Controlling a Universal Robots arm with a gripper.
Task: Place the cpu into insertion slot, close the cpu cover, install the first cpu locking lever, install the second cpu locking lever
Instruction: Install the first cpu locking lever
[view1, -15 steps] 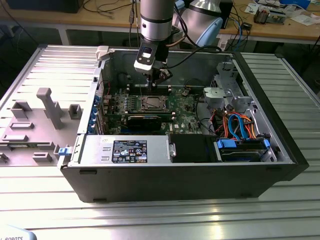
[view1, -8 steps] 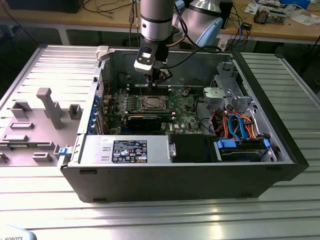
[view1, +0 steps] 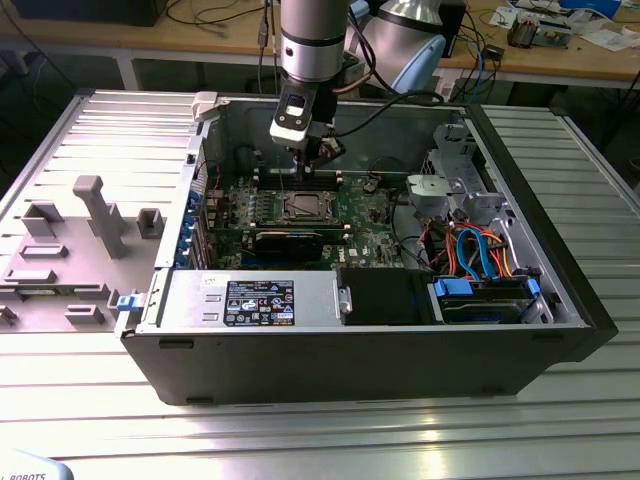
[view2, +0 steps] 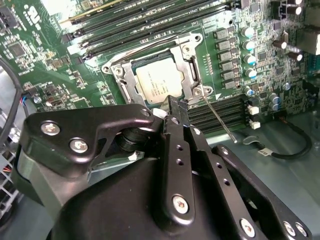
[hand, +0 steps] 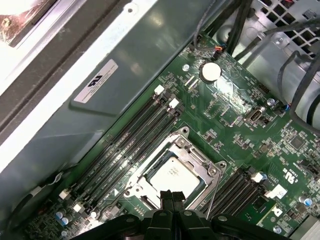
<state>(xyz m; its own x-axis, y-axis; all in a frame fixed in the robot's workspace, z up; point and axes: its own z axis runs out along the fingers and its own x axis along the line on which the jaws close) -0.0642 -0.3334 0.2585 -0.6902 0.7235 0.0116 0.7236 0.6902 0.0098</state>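
The cpu (view2: 159, 84) lies flat in the insertion slot (view2: 116, 70) on the green motherboard, its silvery top showing. The cpu cover (view2: 190, 70), a silver frame, lies down around the chip; its window leaves the cpu (hand: 175, 175) visible. A thin metal locking lever (view2: 220, 119) sticks out slanted from one corner of the socket. My gripper (view2: 177, 105) hangs just above the socket's edge with its black fingers pressed together, nothing between them. In the exterior view the gripper (view1: 300, 172) stands over the socket (view1: 305, 207) inside the open computer case.
Long memory slots (hand: 125, 145) run along both sides of the socket. A black expansion card (view1: 290, 240), a power supply (view1: 255, 298) and a drive cage with blue and orange cables (view1: 480, 250) crowd the case. A grey fixture (view1: 90, 215) stands on the table outside.
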